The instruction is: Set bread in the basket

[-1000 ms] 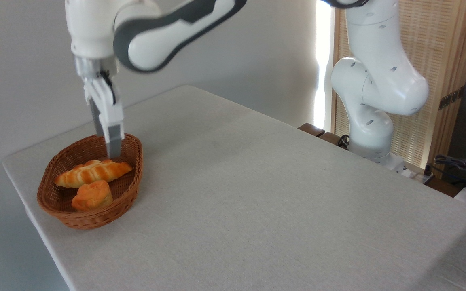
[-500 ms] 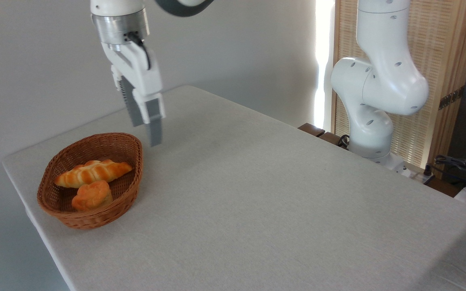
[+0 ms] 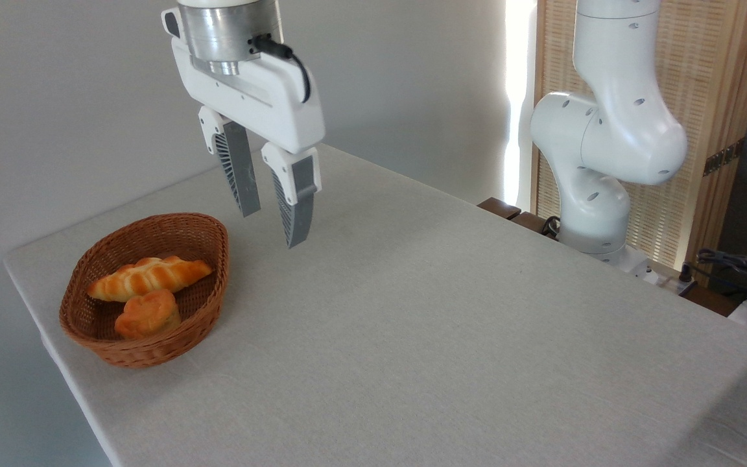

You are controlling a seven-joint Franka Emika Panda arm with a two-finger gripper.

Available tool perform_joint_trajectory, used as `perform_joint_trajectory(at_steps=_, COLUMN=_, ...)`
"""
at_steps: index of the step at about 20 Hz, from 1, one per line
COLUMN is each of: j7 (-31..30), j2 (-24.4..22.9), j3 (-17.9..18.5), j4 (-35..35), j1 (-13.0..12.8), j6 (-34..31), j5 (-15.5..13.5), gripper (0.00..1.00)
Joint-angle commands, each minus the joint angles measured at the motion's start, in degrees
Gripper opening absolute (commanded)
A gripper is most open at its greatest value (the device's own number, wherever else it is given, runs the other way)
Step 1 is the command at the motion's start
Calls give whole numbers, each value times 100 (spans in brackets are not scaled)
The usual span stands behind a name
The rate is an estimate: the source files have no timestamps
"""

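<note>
Claw [image 3: 272, 226] above pale table [image 3: 451, 324]

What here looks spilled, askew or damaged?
Nothing stands out. The long braided golden loaf and small rounded orange roll lie inside the upright brown wicker basket; the open hand hangs empty.

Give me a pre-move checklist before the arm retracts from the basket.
1. Long braided golden-orange bread inside the oval brown wicker basket: ok.
2. Gripper open, holding nothing: ok.
3. Gripper clear of the basket rim, above the grey cloth-covered table: ok.
4. Small rounded orange roll lies in the basket too, in front of the bread: ok.
5. Basket fully on the table, near its left edge: ok.
</note>
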Motion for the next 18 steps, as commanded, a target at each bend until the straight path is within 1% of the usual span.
perform_joint_trajectory(at_steps=1, j7=48, j2=58, j3=101, j4=195, j1=-69, j6=-208, j5=47, gripper=100)
perform_joint_trajectory(at_steps=5, j7=74, j2=58, j3=101, j4=204, j1=-60, j6=-296, j5=64, gripper=100)
perform_joint_trajectory(at_steps=6, j7=74, j2=58, j3=92, j4=213, j1=-60, j6=-296, j5=212, gripper=100)
perform_joint_trajectory(at_steps=8, j7=126, j2=67, j3=-4, j4=221, j1=-60, j6=-304, j5=669, gripper=100)
perform_joint_trajectory(at_steps=9, j7=144, j2=67, j3=-22, j4=221, j1=-60, j6=-305, j5=775, gripper=100)
perform_joint_trajectory(at_steps=18, j7=136, j2=58, j3=65, j4=230, j1=-60, j6=-339, j5=733, gripper=100)
